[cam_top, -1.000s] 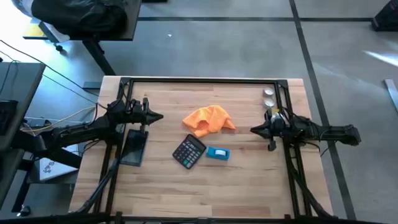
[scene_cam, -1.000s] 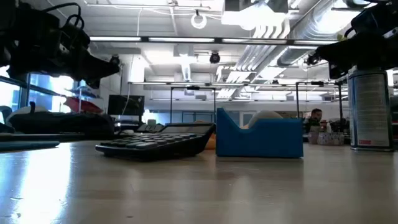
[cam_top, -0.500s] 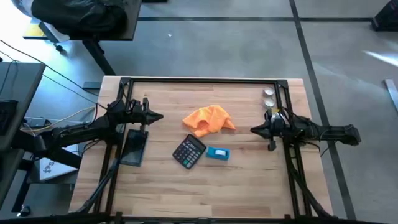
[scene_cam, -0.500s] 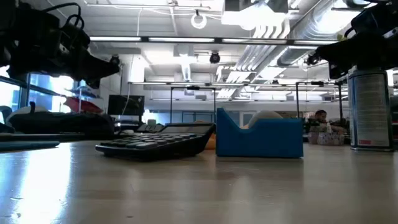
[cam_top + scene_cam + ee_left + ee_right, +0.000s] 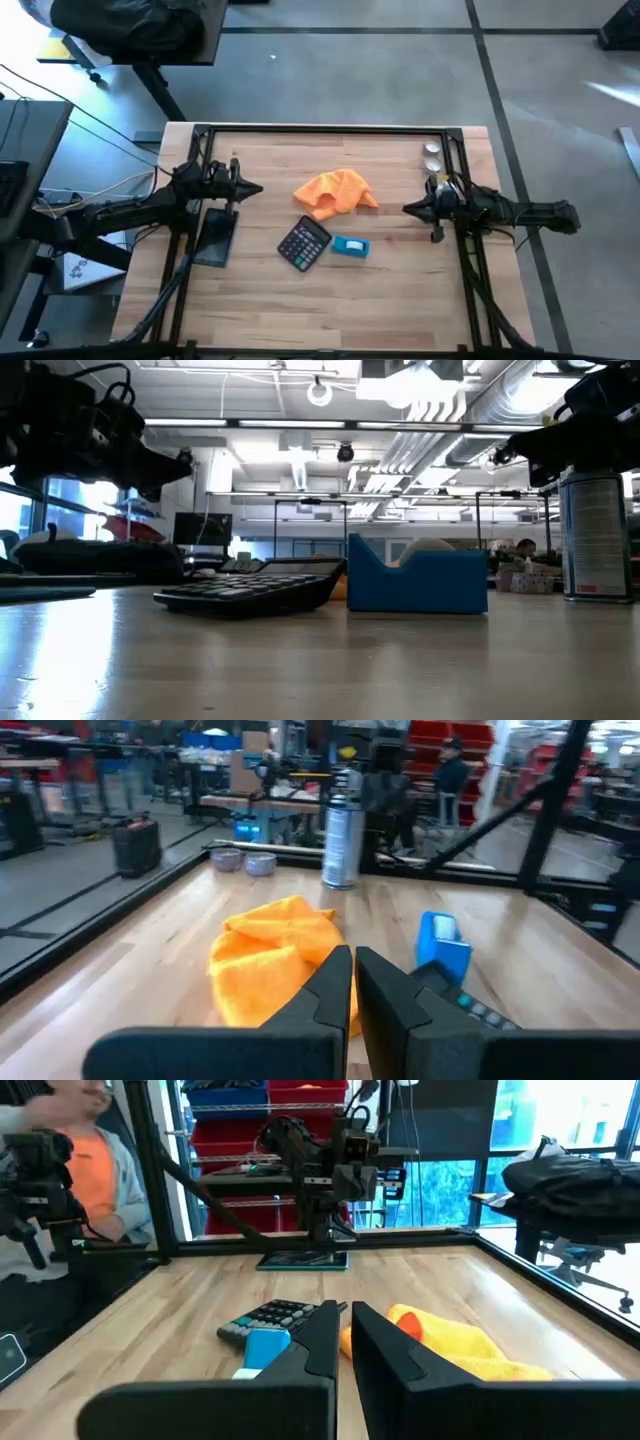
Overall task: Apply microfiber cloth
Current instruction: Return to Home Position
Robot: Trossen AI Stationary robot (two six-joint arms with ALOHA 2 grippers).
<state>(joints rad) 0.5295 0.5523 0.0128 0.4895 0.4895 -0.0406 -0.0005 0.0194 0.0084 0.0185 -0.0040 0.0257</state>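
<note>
Holding both arms still looks like the step in hand, since the microfiber cloth (image 5: 335, 192) lies crumpled on the table (image 5: 330, 310), a little toward 12 o'clock from the centre, with neither arm touching it. The left hand (image 5: 255, 187) hovers at 9 o'clock of the cloth, well apart from it, fingers drawn together on nothing. The right hand (image 5: 408, 210) hovers at 3 o'clock of the cloth, likewise closed and empty. In the low view both hang above the table surface. To do this step well, each arm would best stay still on its own side, the left toward 9 o'clock and the right toward 3 o'clock, holding height so nothing is dragged. The right arm probably needs the most care: the spray can (image 5: 437, 184) stands close against its wrist, at about 1 o'clock of the hand, and a sideways swing could tip it. The cellphone (image 5: 216, 237) lies flat at 7 o'clock of the left hand, just beside that arm, so dipping there is unwise. The calculator (image 5: 304, 243) and the blue box (image 5: 350, 246), at 7 and 6 o'clock of the cloth, sit between the arms and should not be in the way.
</note>
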